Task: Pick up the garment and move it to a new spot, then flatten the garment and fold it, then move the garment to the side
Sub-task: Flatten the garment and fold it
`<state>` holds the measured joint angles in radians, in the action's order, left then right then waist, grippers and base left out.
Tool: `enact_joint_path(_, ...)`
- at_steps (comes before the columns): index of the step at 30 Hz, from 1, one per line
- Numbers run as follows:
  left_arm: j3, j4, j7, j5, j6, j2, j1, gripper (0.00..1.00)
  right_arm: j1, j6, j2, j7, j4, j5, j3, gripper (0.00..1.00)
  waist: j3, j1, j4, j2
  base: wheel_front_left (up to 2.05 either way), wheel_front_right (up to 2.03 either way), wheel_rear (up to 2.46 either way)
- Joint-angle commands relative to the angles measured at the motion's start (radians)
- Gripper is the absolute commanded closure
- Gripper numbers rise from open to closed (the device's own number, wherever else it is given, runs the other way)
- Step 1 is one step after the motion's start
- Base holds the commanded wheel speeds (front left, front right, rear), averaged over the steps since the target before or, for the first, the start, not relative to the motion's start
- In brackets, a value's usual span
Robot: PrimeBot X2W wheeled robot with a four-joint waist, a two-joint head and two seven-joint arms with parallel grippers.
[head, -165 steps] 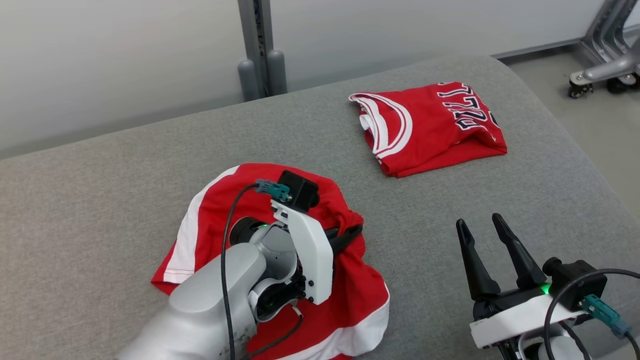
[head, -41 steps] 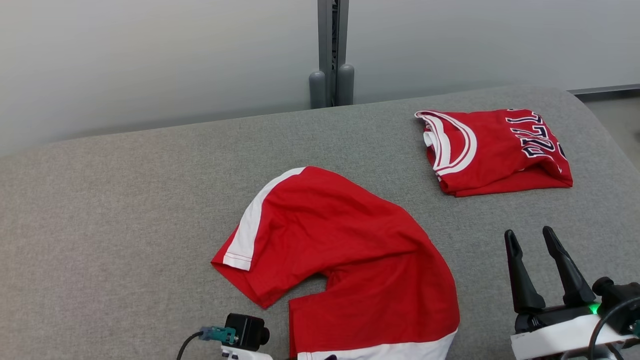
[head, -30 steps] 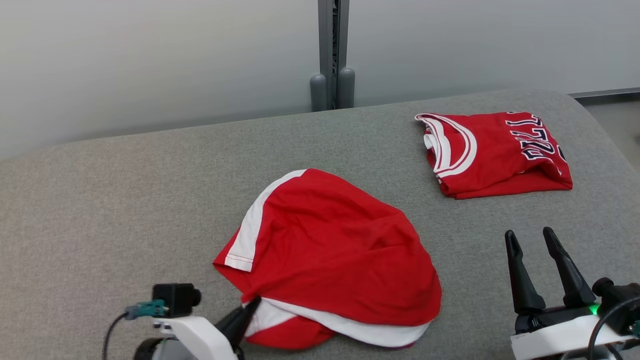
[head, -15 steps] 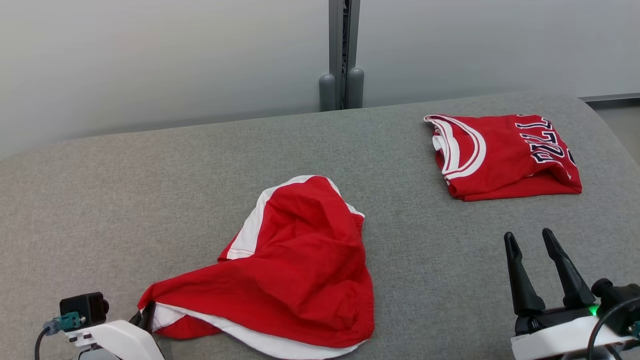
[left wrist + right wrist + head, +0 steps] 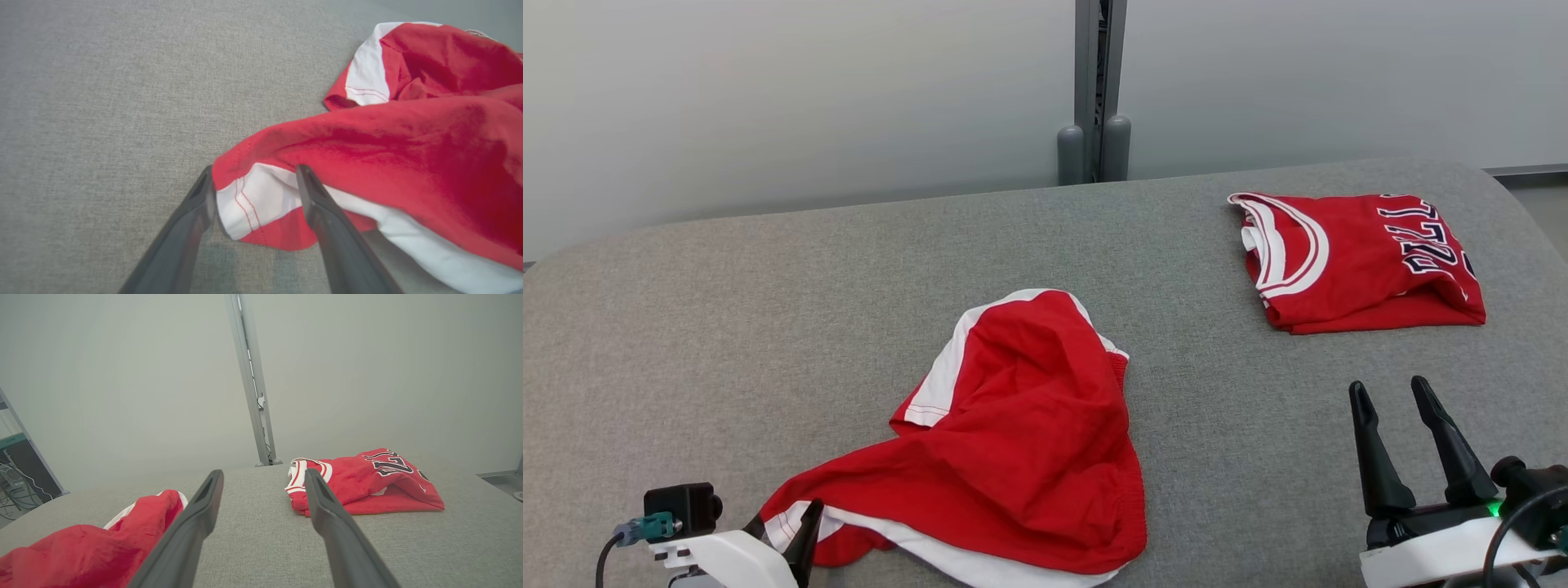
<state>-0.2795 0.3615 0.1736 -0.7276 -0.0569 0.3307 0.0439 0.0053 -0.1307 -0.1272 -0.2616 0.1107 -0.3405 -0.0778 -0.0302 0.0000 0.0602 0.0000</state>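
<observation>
**Red garment lies rumpled, one hem corner between the left gripper's spread fingers**

The red fabric garment with white trim [image 5: 1021, 441] lies crumpled on the grey woven-fabric surface [image 5: 768, 327], in the lower middle of the head view. Its longest stretch runs along its bottom edge, from a white-banded hem corner at the lower left across to a rounded fold at the lower centre-right. A second lobe, edged with a white stripe, rises from that band toward the middle of the frame. The hem corner points to the lower left.

In the left wrist view the garment [image 5: 388, 134] spreads from the centre out to the right edge. Its stitched white corner lies flat on the surface between the two dark fingers of the left gripper [image 5: 255, 171]. Those fingers stand apart and do not pinch the cloth. In the head view the left gripper [image 5: 786, 523] sits at the lower left edge, at that same corner.

The right gripper [image 5: 1388, 388] rests at the lower right, fingers spread and holding nothing, well apart from the garment. Its own view shows the fingers [image 5: 263, 473] parted over bare surface, with the garment [image 5: 90, 547] at the lower left.

A folded red jersey with white trim and dark lettering [image 5: 1364, 261] lies at the upper right. A grey metal post [image 5: 1094, 82] stands behind the surface at the top centre.
</observation>
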Motion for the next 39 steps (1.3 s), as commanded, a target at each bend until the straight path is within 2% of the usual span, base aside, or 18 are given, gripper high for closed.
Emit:
enact_joint_path(1,0.001,-0.010,0.006,-0.005,0.006,0.009,-0.011,0.00,0.001,0.000,-0.006,-0.005,0.000,0.002,0.003,0.00,0.000,0.0000,0.000,0.0000,0.00,0.00,0.00)
enact_joint_path(4,0.016,-0.061,-0.001,0.022,-0.025,0.052,-0.021,0.00,0.004,0.000,-0.005,-0.005,-0.005,0.004,0.003,0.00,-0.005,0.0000,-0.001,0.0000,0.00,0.00,0.00)
enact_joint_path(9,0.041,-0.182,-0.056,0.067,-0.095,0.070,-0.054,0.00,-0.008,0.000,-0.002,-0.005,-0.010,0.006,-0.013,0.00,-0.023,0.0000,-0.007,0.0000,0.00,0.00,0.00)
enact_joint_path(14,0.061,-0.280,-0.141,0.110,-0.147,0.060,-0.078,0.00,-0.014,0.000,-0.002,-0.005,-0.012,0.012,-0.034,0.00,-0.015,0.0000,-0.020,0.0000,0.00,0.00,0.00)
enact_joint_path(18,0.071,-0.322,-0.234,0.136,-0.158,0.046,-0.094,0.00,-0.016,0.000,-0.006,-0.005,-0.019,0.015,-0.052,0.00,0.007,0.0000,-0.026,0.0000,0.00,0.00,0.00)
enact_joint_path(23,0.067,-0.322,-0.360,0.159,-0.132,0.020,-0.112,0.00,-0.007,0.000,-0.008,-0.005,-0.016,0.011,-0.064,0.00,0.028,0.0000,-0.027,0.0000,0.00,0.00,0.00)
enact_joint_path(27,0.095,-0.296,-0.421,0.158,-0.112,-0.016,-0.119,0.00,-0.005,0.000,-0.006,-0.005,-0.021,0.009,-0.070,0.00,0.032,0.0000,-0.026,0.0000,0.00,0.00,0.00)
enact_joint_path(30,0.108,-0.272,-0.435,0.178,-0.060,-0.043,-0.121,0.00,0.001,0.000,-0.002,-0.005,-0.018,0.006,-0.074,0.00,0.030,0.0000,-0.025,0.0000,0.00,0.00,0.00)
enact_joint_path(33,0.149,-0.287,-0.437,0.243,-0.011,-0.081,-0.122,0.00,0.005,0.000,0.004,-0.005,-0.013,0.000,-0.080,0.00,0.026,0.0000,-0.029,0.0000,0.00,0.00,0.00)
enact_joint_path(34,0.149,-0.287,-0.437,0.243,-0.011,-0.081,-0.122,0.00,0.005,0.000,0.004,-0.005,-0.013,0.000,-0.080,0.00,0.026,0.0000,-0.029,0.0000,0.00,0.00,0.00)
enact_joint_path(39,0.203,-0.293,-0.437,0.350,0.058,-0.145,-0.133,0.00,0.021,0.000,0.010,-0.005,-0.005,-0.003,-0.094,0.00,0.022,0.0000,-0.036,0.0000,0.00,0.00,0.00)
